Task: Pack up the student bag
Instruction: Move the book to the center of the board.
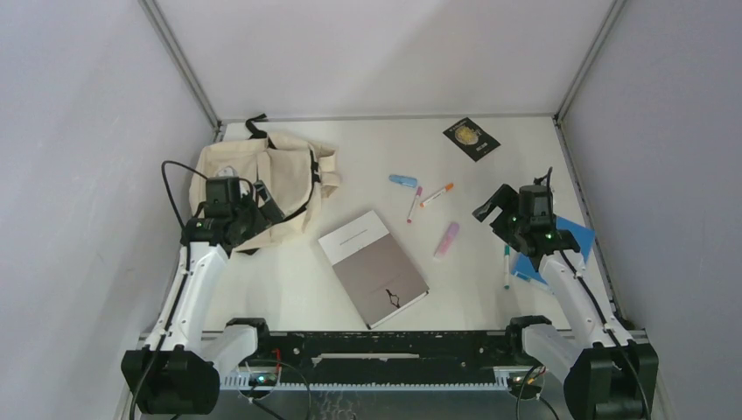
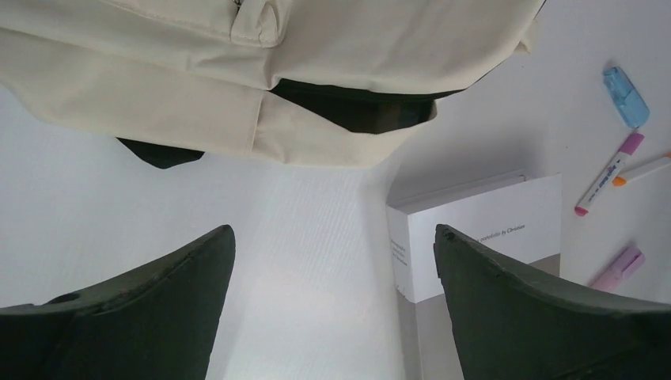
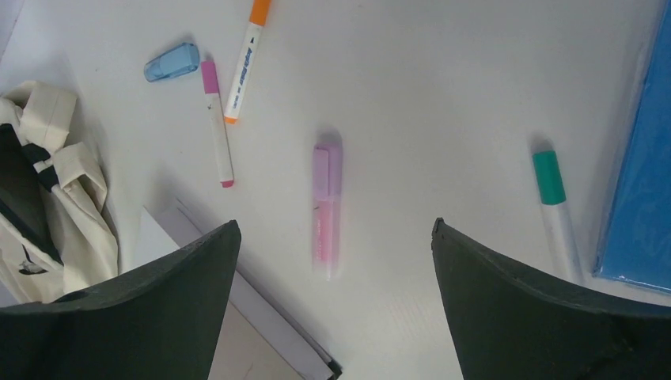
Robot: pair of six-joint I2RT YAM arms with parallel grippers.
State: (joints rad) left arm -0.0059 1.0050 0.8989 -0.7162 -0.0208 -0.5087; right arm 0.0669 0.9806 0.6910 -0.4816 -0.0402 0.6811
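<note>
Bag [image 1: 289, 162] beside left end effector [image 2: 332, 231], fingers [image 2: 158, 301] apart.

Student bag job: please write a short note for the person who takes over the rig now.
Left gripper open, empty, near the soft cream fabric backpack at far left.
Right gripper open, empty, near the pale pink highlighter.
Grey-and-white book, markers, blue folder and dark booklet all lie on the table, outside the backpack.
Nothing visibly packed yet; every item is left.

table [image 1: 289, 284] | student bag [image 1: 280, 166] | book [image 1: 376, 271] | pink highlighter [image 1: 447, 239] | passport [image 1: 471, 138] | blue folder [image 1: 577, 234]
</note>
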